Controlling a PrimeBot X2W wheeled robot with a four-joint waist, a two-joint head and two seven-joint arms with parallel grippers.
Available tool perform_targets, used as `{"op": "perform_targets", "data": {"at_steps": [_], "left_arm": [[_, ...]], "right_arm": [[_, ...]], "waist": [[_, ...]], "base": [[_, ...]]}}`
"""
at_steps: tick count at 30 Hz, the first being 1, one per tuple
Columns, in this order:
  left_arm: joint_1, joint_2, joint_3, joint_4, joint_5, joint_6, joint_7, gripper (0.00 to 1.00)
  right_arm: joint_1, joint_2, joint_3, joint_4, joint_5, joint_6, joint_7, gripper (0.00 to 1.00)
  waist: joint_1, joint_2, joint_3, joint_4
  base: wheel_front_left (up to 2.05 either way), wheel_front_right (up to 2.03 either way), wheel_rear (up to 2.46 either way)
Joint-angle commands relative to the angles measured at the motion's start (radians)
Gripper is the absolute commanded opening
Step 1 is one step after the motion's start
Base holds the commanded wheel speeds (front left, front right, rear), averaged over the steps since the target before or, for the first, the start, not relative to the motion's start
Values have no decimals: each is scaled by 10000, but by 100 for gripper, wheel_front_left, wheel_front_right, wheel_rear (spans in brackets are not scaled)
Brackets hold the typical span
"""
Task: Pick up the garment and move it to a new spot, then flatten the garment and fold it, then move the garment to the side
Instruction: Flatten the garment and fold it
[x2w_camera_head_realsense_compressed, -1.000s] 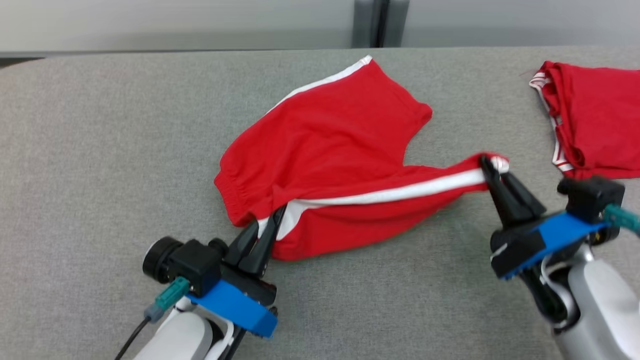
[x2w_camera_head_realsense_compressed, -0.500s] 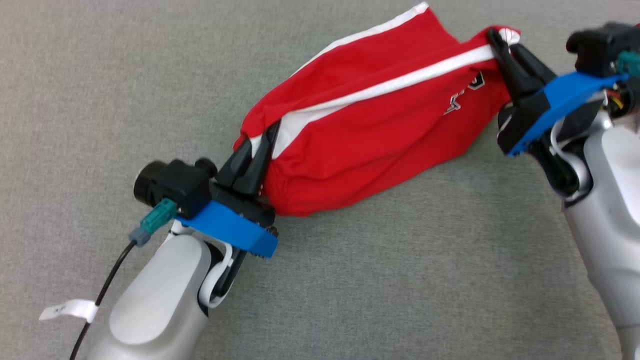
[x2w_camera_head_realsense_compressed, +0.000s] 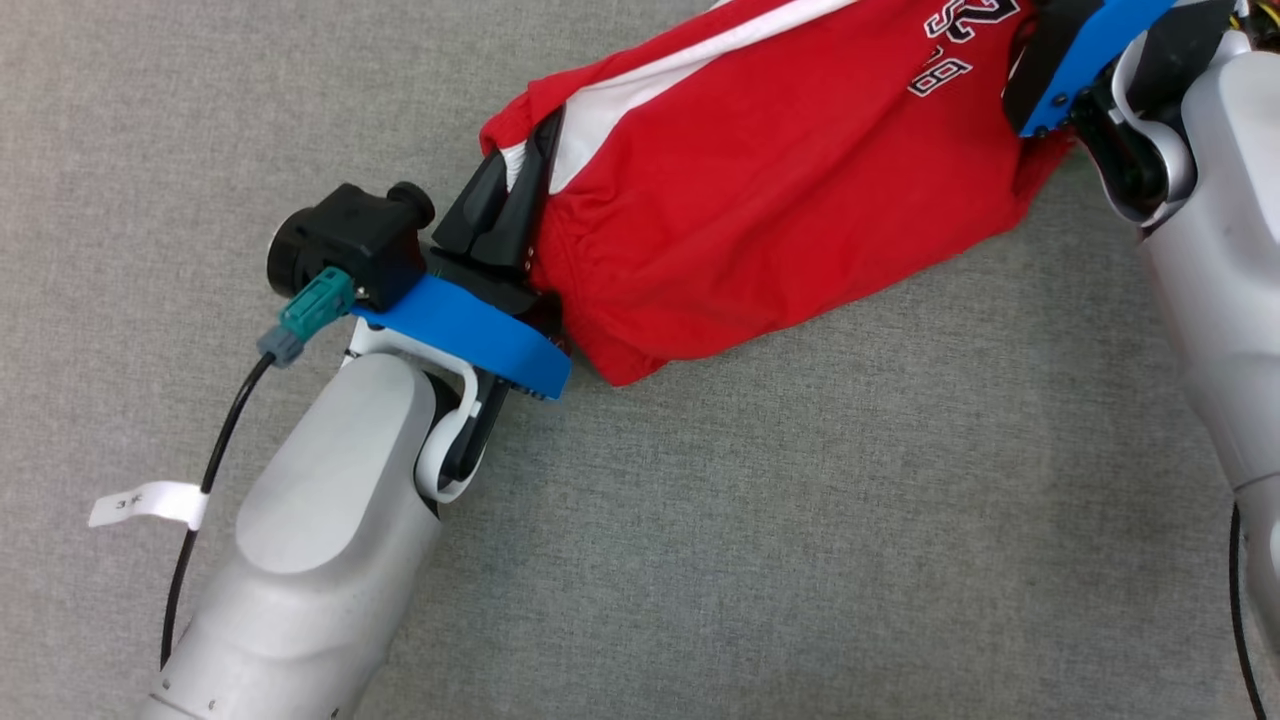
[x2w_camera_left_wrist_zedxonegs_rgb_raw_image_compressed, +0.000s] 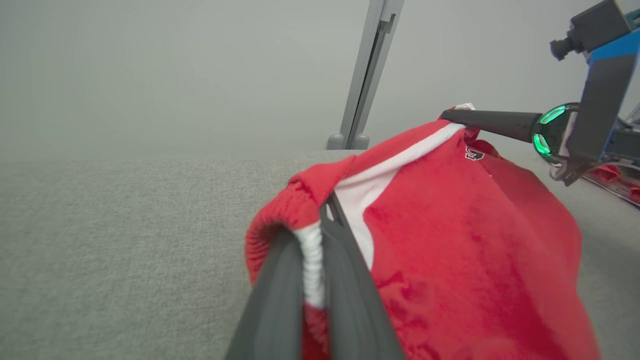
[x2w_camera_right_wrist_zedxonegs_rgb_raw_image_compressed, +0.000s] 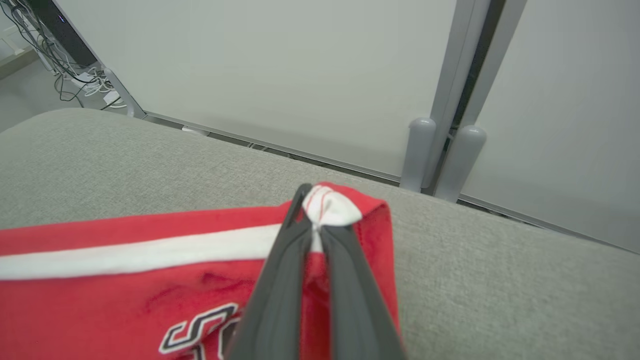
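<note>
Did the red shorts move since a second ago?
Yes, across the table. The red shorts lay spread on the grey table; now the left gripper and right gripper still hold them, low over it.

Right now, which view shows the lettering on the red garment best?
The head view: the lettering on the garment is large and sharp, though the top edge clips it. The right wrist view cuts it at the bottom edge; the left wrist view shows a tiny patch.
</note>
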Motion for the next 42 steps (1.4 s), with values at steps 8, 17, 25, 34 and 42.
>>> {"op": "perform_targets", "data": {"at_steps": [8, 17, 25, 34, 42], "left_arm": [[-310, -240, -14, 768, 267, -85, -44, 100], [802, -99, 60, 498, 625, -64, -45, 100], [2254, 137, 769, -742, 1088, 135, -45, 100], [3354, 63, 2261, -2410, 1644, 693, -44, 100], [4072, -403, 3945, -3465, 2108, 1036, -44, 100]], "right_arm": [[-556, 207, 496, 1350, 106, 2, -574, 100], [326, -324, 1281, 1844, 717, 2, -1255, 100], [987, -760, 1782, 2200, 1236, 2, -1444, 100], [909, -1060, 2127, 2675, 1445, 2, -1421, 100], [748, -1137, 2364, 3215, 1515, 2, -1299, 100]], "waist": [[-2, 0, -132, -81], [-2, 0, -881, -254], [-2, 0, -1433, -152], [-2, 0, -1523, 292], [-2, 0, -1389, 572]], "base": [[0, 0, 0], [0, 0, 0], [0, 0, 0], [0, 0, 0], [0, 0, 0]]}}
